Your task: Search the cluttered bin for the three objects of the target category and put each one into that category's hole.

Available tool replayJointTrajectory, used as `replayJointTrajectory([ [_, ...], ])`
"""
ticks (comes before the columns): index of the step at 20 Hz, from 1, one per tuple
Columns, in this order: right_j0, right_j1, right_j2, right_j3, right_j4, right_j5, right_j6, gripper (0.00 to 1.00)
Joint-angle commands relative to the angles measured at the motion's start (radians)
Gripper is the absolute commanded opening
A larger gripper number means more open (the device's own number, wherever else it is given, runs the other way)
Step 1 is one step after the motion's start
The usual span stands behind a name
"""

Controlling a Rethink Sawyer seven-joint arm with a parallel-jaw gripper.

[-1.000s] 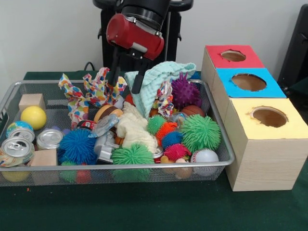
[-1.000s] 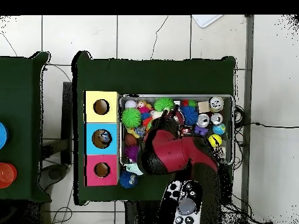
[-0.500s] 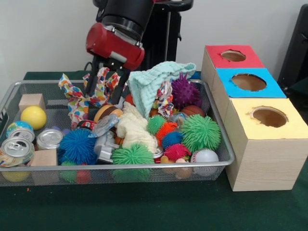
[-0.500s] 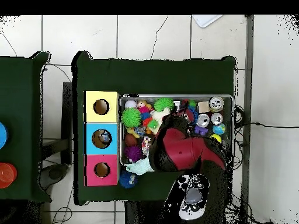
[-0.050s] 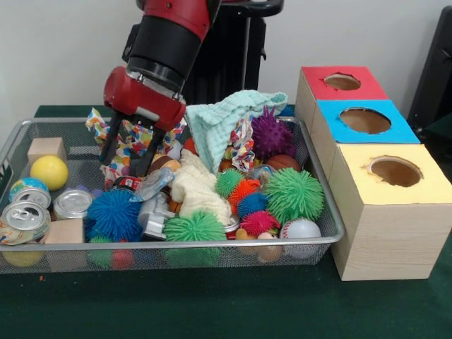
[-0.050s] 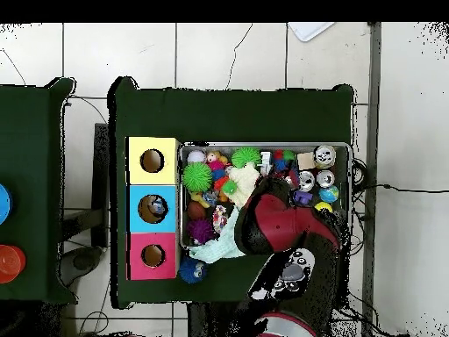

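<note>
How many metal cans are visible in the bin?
3 clearly: two silver cans lying at the bin's near-left corner in the front view, another just beside them toward the blue spiky ball. More may be hidden under the clutter.

Both views are evenly and brightly lit with soft, diffuse light. The can tops [image 5: 27,214] at 9 o'clock in the front view show pale glare. A faint shadow lies on the green bench [image 5: 212,304] under the wire bin [image 5: 332,219]. The arm's red housing [image 5: 145,99] carries a dull sheen.
</note>
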Motion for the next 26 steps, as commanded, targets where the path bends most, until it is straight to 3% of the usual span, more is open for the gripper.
replayJointTrajectory([
  [1,-0.013,0.107,0.030,-0.034,0.052,-0.045,0.145,1.00],
  [3,-0.021,0.125,0.036,-0.035,0.051,-0.059,0.146,1.00],
  [11,-0.041,0.087,0.082,-0.015,0.020,0.039,0.137,1.00],
  [17,-0.043,0.077,0.097,0.008,0.012,0.036,0.141,1.00],
  [26,-0.053,-0.040,0.142,0.058,-0.033,0.118,0.102,1.00],
])
